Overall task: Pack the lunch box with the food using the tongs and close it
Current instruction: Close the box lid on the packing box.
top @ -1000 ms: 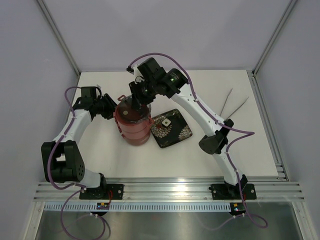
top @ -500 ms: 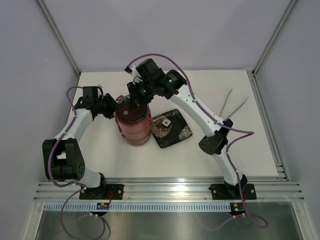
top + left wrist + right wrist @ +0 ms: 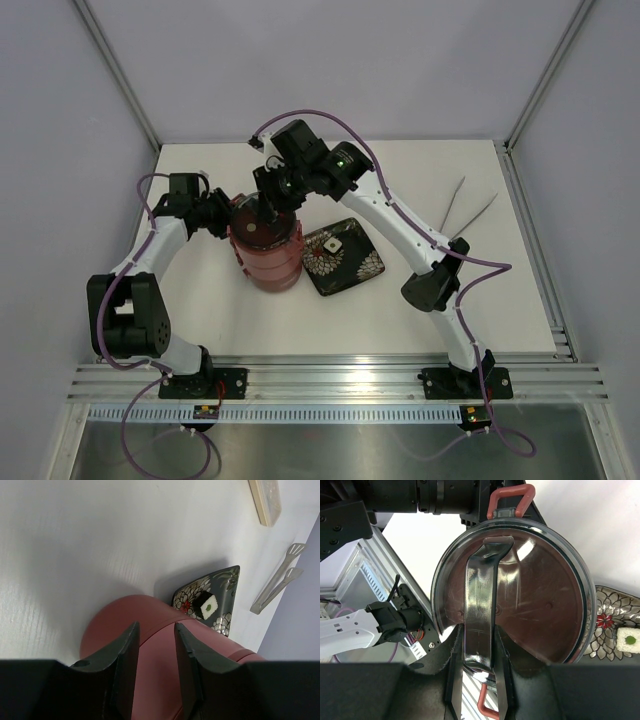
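Observation:
The lunch box (image 3: 268, 258) stands as a stack of dusty-red bowls left of the plate. Its round top lid (image 3: 540, 590) lies over the stack, dark and glossy, with red clasps (image 3: 512, 500) at the rim. My right gripper (image 3: 268, 207) (image 3: 478, 627) hangs above it, shut on the lid's handle (image 3: 482, 580). My left gripper (image 3: 222, 215) (image 3: 156, 627) is at the stack's left side, jaws apart, with only the red wall (image 3: 150, 670) showing between them. The tongs (image 3: 465, 208) (image 3: 277, 582) lie at the far right. A small piece of food is in view on the plate.
A black flower-patterned plate (image 3: 350, 268) (image 3: 227, 580) (image 3: 610, 607) sits just right of the stack with a small white square (image 3: 208, 606) on it. A long translucent case (image 3: 265, 500) lies further off. The table's metal rail (image 3: 340, 380) runs along the near edge.
My right gripper has shifted slightly left and away over the stack, still holding the lid handle. The left gripper has edged a little closer to the stack.

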Controlling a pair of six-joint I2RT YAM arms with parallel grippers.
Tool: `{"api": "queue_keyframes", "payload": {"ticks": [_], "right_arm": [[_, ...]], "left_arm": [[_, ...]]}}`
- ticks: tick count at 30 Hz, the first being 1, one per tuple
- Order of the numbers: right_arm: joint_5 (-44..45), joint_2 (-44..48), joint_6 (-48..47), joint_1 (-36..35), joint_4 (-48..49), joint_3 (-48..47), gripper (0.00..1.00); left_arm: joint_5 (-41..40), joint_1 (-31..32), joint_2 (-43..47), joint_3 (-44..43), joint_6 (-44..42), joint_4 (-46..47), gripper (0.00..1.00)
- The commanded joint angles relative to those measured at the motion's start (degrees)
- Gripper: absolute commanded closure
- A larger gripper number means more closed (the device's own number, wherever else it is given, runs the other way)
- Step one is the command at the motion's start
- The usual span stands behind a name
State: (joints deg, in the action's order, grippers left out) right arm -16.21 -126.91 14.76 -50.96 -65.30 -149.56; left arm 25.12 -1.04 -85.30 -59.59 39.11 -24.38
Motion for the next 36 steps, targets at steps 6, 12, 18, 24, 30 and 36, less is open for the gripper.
{"api": "queue_keyframes", "payload": {"ticks": [6,12,18,24,30,36], "right_arm": [[-1.55,1.84,-0.35,-2.30,-3.43,1.11,1.00],[-0.23,1.49,-0.35,-2.22,-4.05,0.67,1.00],[2.58,2.81,-0.88,-2.21,-3.96,-0.47,1.00],[2.23,4.04,-0.96,-2.21,-3.87,-1.00,1.00],[0.83,4.57,-0.88,-2.21,-3.78,-1.18,1.00],[-2.60,3.87,-0.70,-2.30,-3.87,0.67,1.00]], "left_arm": [[1.24,0.51,-0.31,-1.14,0.00,0.65,0.64],[1.07,0.60,-0.57,-1.67,-0.09,0.48,0.64],[1.07,0.60,-0.66,-1.67,0.00,0.39,0.64],[0.89,0.60,-0.57,-1.67,-0.09,0.21,0.64],[0.89,0.60,-0.31,-1.40,-0.18,0.04,0.64],[0.80,0.60,0.04,-0.88,0.00,0.12,0.64]]}}
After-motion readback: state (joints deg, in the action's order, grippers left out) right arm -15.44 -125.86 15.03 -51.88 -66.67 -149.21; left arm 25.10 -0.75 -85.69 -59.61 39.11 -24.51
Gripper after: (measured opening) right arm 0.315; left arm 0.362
